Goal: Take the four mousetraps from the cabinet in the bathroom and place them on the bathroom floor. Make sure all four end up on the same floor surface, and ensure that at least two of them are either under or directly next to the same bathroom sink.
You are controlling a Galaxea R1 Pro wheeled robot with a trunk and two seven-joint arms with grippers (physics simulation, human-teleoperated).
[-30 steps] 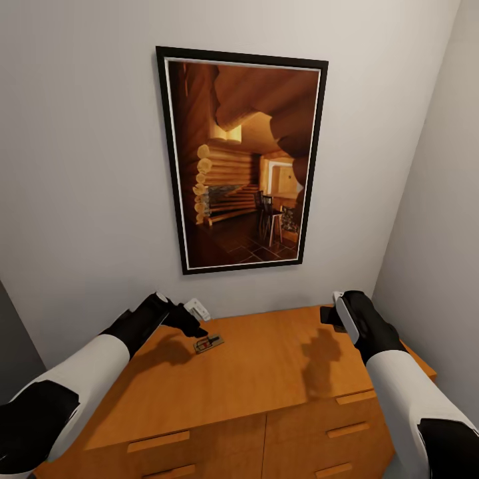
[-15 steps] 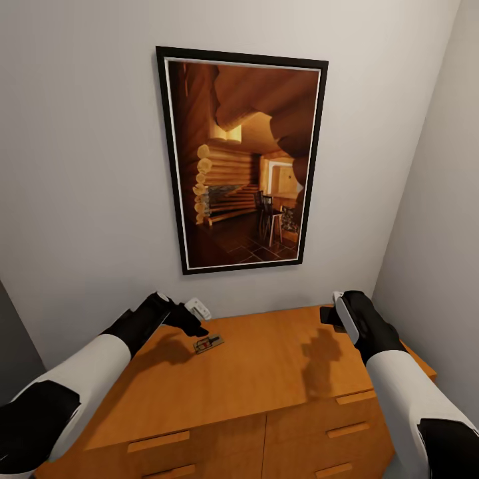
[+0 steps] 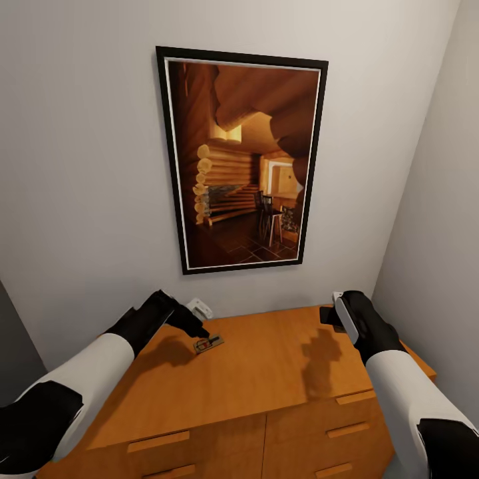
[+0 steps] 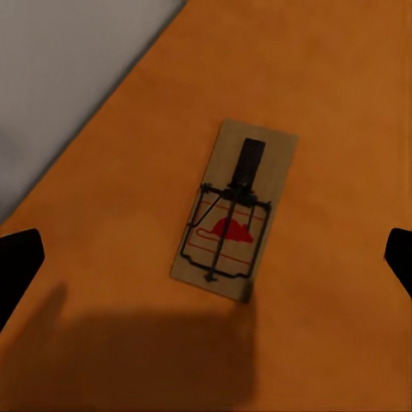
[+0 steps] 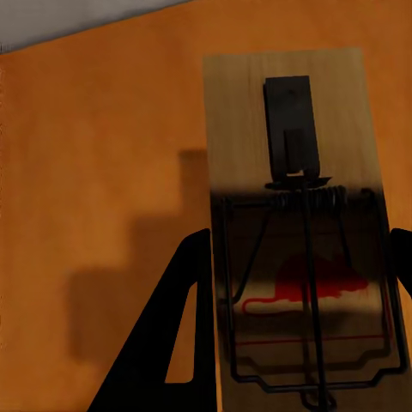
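Note:
One mousetrap [image 3: 208, 344] lies flat on the orange-brown top of the cabinet [image 3: 266, 372], near its back left. My left gripper [image 3: 194, 330] hovers just above it and slightly to its left, open. In the left wrist view the trap [image 4: 233, 210] sits between the widely spread fingertips [image 4: 17, 266]. My right gripper [image 3: 330, 314] hangs above the back right of the cabinet top, shut on a second mousetrap [image 5: 296, 215], whose wooden base is pinched between the dark fingers [image 5: 184, 326].
A large framed picture [image 3: 243, 159] hangs on the white wall behind the cabinet. A side wall [image 3: 439, 219] stands close on the right. Drawer fronts with wooden handles [image 3: 158, 441] face me below the top.
My left gripper has crept slightly right, closer over the mousetrap on the cabinet. The right arm and its trap have stayed still.

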